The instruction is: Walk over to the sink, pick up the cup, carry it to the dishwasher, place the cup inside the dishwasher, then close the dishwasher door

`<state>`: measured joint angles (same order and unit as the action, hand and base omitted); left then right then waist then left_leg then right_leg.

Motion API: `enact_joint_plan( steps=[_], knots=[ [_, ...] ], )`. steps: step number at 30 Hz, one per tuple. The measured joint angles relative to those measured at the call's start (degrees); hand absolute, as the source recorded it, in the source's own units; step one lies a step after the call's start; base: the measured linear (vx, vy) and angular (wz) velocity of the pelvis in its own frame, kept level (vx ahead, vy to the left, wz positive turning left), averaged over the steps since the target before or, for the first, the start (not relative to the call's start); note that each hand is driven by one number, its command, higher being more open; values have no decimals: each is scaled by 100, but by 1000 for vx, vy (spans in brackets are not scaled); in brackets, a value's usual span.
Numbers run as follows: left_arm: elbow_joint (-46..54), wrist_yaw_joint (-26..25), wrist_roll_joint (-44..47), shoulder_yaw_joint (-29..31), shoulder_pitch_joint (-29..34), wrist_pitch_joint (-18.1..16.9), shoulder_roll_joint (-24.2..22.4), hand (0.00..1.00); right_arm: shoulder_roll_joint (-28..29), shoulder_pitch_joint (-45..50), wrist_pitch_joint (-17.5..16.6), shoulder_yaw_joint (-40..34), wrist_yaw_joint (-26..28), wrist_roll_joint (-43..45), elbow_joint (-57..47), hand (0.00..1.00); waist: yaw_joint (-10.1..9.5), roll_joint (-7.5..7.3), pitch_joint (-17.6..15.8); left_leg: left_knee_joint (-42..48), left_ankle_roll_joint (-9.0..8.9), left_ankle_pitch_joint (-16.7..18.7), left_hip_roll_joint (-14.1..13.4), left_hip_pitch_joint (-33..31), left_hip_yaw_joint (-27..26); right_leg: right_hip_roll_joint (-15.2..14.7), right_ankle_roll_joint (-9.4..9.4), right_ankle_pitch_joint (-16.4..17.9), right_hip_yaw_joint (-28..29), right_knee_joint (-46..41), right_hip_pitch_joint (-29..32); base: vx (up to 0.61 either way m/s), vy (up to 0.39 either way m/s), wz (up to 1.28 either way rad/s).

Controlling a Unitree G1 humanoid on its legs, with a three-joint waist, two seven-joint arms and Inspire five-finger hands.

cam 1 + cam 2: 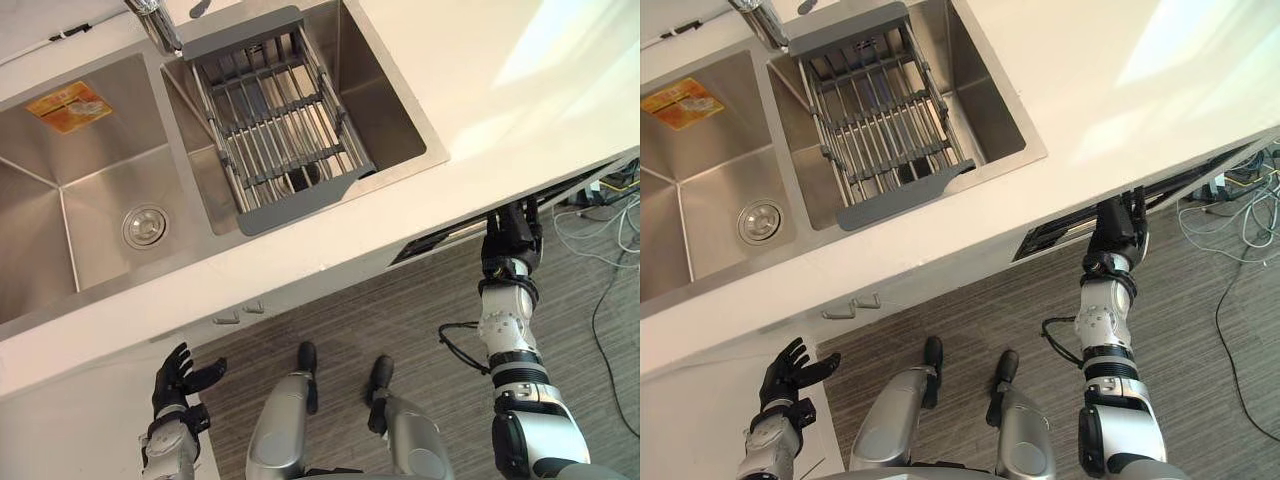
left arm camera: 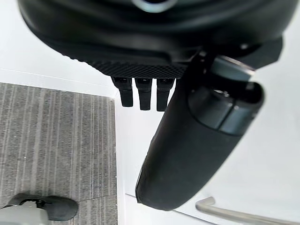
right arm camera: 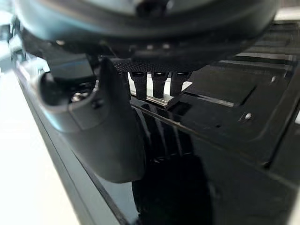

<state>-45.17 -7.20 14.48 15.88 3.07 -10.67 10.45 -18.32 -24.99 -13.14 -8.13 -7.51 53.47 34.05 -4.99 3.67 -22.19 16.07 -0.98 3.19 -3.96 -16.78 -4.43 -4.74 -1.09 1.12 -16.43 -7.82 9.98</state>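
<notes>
R hand [image 1: 513,235]: fingers [image 3: 159,82] straight, side by side, nothing between them; tips sit at the top edge of the dishwasher door [image 3: 187,187], thumb hangs over its glossy black face. From the head cam I see that hand up at the dark slit under the countertop [image 1: 480,80], so the door stands almost shut w/ a thin gap left along its top. R arm comes up from lower right, roughly vertical.

L hand [image 1: 178,378]: fingers [image 2: 144,96] straight and a bit spread, thumb out to the side, holding nothing. It hangs low at lower left, near the white cabinet front [image 2: 262,154], a metal cabinet handle [image 2: 234,213] just past the thumb.

Cup: can't tell where it is.

Further out: double sink [image 1: 100,190] set in the counter. L basin has a round drain [image 1: 146,226] and an orange sticker [image 1: 68,105] on its wall. R basin carries a grey dish rack [image 1: 280,120] across it. Faucet [image 1: 155,22] sits between the basins at the back. Grey striped floor [image 1: 400,310] below, loose cables [image 1: 610,230] at far right.
</notes>
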Motion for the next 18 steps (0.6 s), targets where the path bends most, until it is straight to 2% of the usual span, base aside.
enact_joint_plan(
  steps=[2, 4, 9, 13, 18],
  knots=[
    [-42, 0, -5, -1, 7, 41, 2, 90, -143, 462, 201, 307, 243, -786, -28, 90, 73, -33, 24, -104, -24, -34, 26, 176, 59, -1, -4, -1, -79, 97, -200, 18, -11, 14],
    [-38, 1, -25, -2, 6, 40, 12, 90, -151, 756, 362, 370, 337, -1195, -89, 90, 104, -76, 56, -184, -32, -57, 55, 264, 103, -14, -17, 8, -128, 130, -293, 44, -6, 19],
    [-35, 35, -267, -71, 98, 48, 26, 90, 5, 2195, 802, 327, 536, -2815, -188, 90, 154, -186, 427, -534, -1, -160, 251, 580, 307, -159, -146, 110, -377, 236, -620, 68, 21, 27],
    [-32, 184, -511, -86, 254, 49, 32, 90, 77, 2956, 855, -48, 645, -3741, -190, 90, 339, -258, 742, -930, 67, -327, 460, 863, 500, -331, -259, 184, -609, 285, -864, 77, 49, 30],
    [-41, 379, -683, -209, 349, 65, 118, 90, 97, 3243, 859, -189, 767, -4606, -190, 90, 351, -387, 949, -1271, 86, -503, 531, 1118, 581, -395, -291, 205, -724, 305, -1019, 19, 22, 13]
  ],
)
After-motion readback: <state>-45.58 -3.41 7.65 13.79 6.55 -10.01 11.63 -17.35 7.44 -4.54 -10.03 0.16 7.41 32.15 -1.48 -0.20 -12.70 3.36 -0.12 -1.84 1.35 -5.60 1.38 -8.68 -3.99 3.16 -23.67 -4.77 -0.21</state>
